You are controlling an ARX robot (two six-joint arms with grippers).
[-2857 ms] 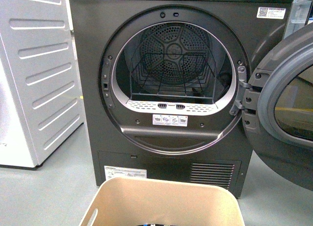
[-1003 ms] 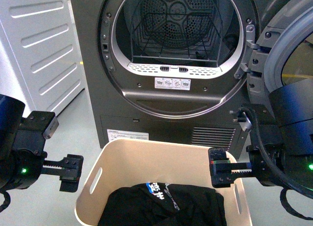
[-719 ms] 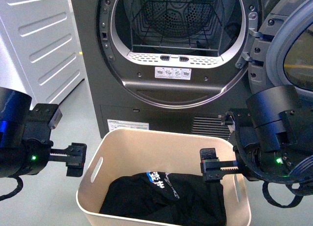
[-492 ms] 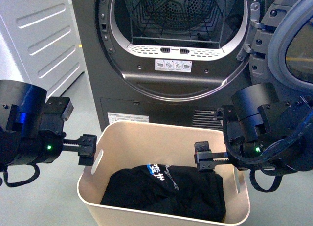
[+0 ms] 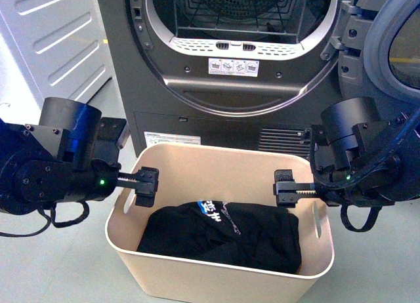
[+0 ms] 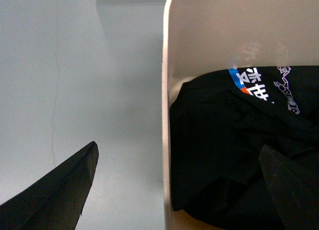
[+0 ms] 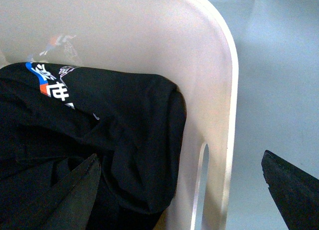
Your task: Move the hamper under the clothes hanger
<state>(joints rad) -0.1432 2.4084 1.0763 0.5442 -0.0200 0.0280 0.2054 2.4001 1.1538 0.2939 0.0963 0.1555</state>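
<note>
While the hamper (image 5: 216,280) is set before the dryer (image 5: 197,113), a black garment (image 5: 223,234) is held in it. Its side walls are straddled by the left gripper (image 5: 131,183) and right gripper (image 5: 303,188), both spread.

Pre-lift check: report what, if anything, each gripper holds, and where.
Nothing: left gripper and right gripper are open, each straddling a hamper side wall.

one hamper (image 5: 216,277), one black garment (image 5: 223,234), one dryer (image 5: 230,100), two hands (image 5: 131,183) (image 5: 300,188)
</note>
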